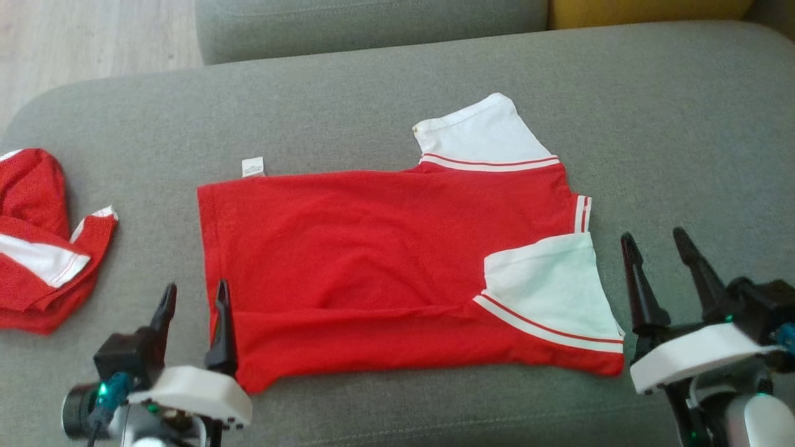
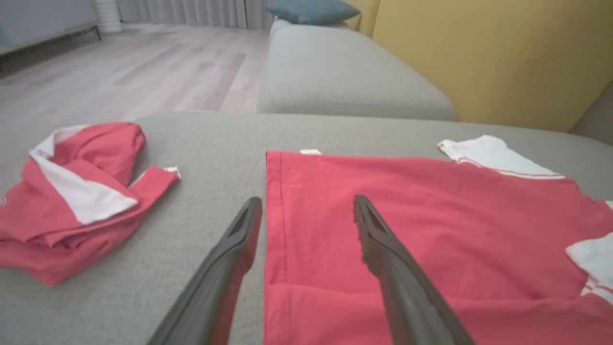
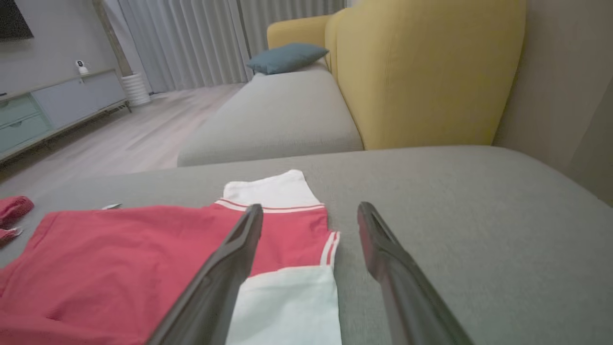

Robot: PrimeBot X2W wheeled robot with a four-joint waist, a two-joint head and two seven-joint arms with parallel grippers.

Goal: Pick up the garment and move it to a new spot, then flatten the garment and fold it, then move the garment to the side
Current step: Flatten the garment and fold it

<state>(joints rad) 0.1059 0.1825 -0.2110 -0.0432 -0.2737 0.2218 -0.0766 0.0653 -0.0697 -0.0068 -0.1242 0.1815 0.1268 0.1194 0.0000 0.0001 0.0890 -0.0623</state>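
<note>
Spread, empty: left end effector (image 1: 195, 288) at the left hem of the garment (image 1: 372, 273), right end effector (image 1: 653, 237) just right of it. Grabbing only the top layer, or the sofa (image 1: 435, 74) fabric, would likely skew the fold.

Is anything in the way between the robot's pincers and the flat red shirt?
No, nothing visible is. The left pincer is open right at the red shirt's near corner, and the right pincer is open just beside its white sleeve. The crumpled red garment lies off to the left on the sofa, apart from both.
</note>
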